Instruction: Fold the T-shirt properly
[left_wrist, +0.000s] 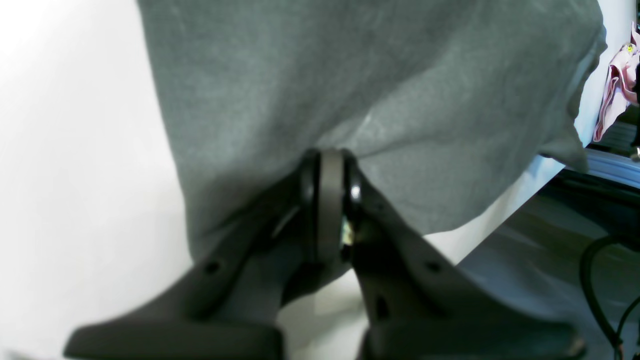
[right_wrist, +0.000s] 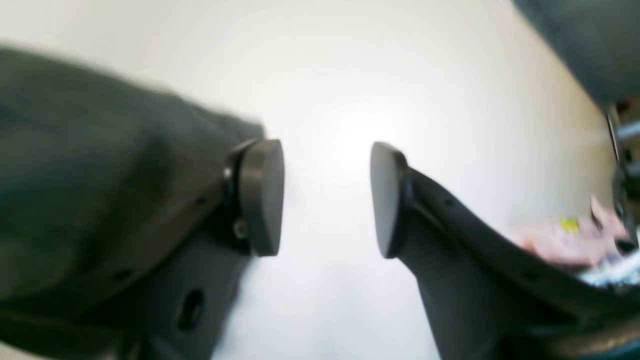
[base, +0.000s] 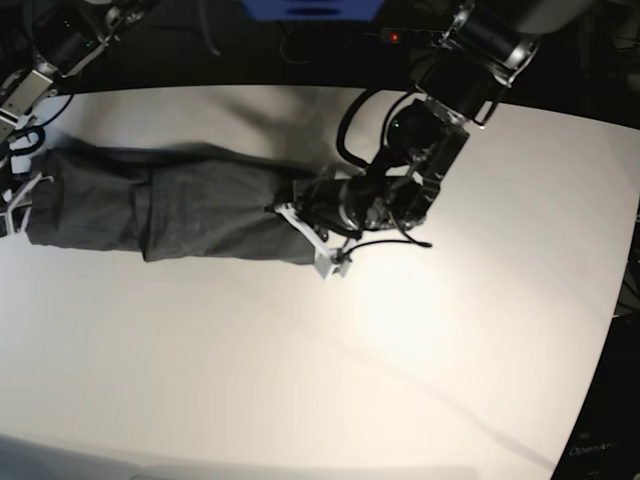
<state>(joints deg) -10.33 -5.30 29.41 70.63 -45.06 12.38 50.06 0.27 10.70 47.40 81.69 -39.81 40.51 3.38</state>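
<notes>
In the left wrist view, the left gripper is pinching a hem of the soft, matte charcoal T-shirt, mid-fold. In the blurred right wrist view, the right gripper is gaping empty over the glossy white table, apparently about to grasp. In the base view, the T-shirt is lying as a long wrinkled band from the far left to the middle; next, both ends need bringing together.

The right pincer gapes, pads apart over the white bench; the T-shirt lies beside its left pad.
</notes>
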